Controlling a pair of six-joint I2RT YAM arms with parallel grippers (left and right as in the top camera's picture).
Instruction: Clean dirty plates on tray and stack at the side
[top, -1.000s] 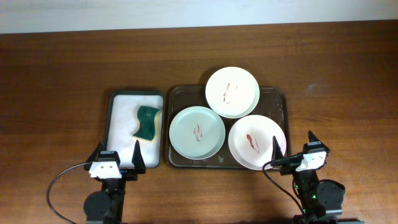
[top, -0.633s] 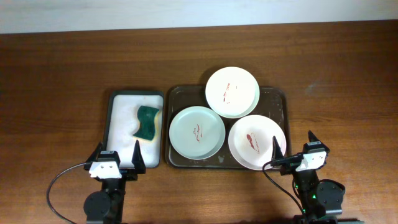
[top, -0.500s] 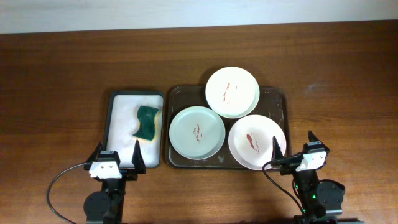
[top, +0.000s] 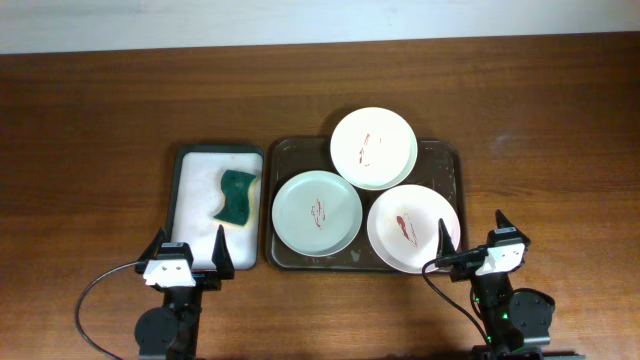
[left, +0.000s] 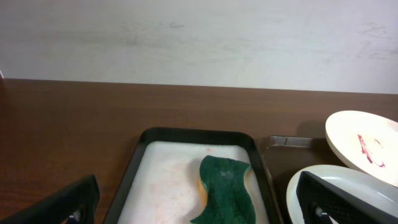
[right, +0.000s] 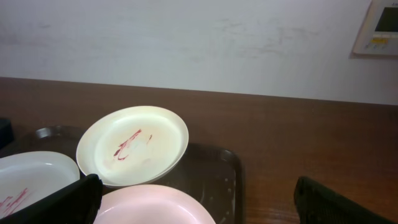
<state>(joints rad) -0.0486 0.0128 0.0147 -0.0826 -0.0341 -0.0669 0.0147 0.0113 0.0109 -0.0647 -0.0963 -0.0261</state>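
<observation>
The dark tray (top: 446, 168) holds three plates, each with red streaks. The white plate (top: 374, 147) lies at the back and rests on the tray's back rim. The mint green plate (top: 317, 211) lies front left, the pinkish-white plate (top: 409, 227) front right. My left gripper (top: 190, 248) is open and empty at the table's front, just before the sponge tray. My right gripper (top: 470, 233) is open and empty by the dark tray's front right corner. The right wrist view shows the white plate (right: 132, 144), the pinkish plate (right: 155, 205) and the tray (right: 217, 174).
A smaller black-rimmed white tray (top: 195, 190) with a green sponge (top: 237, 195) stands left of the dark tray; it also shows in the left wrist view (left: 168, 168) with the sponge (left: 227, 186). Bare wood tabletop (top: 550, 150) lies to the right and the left.
</observation>
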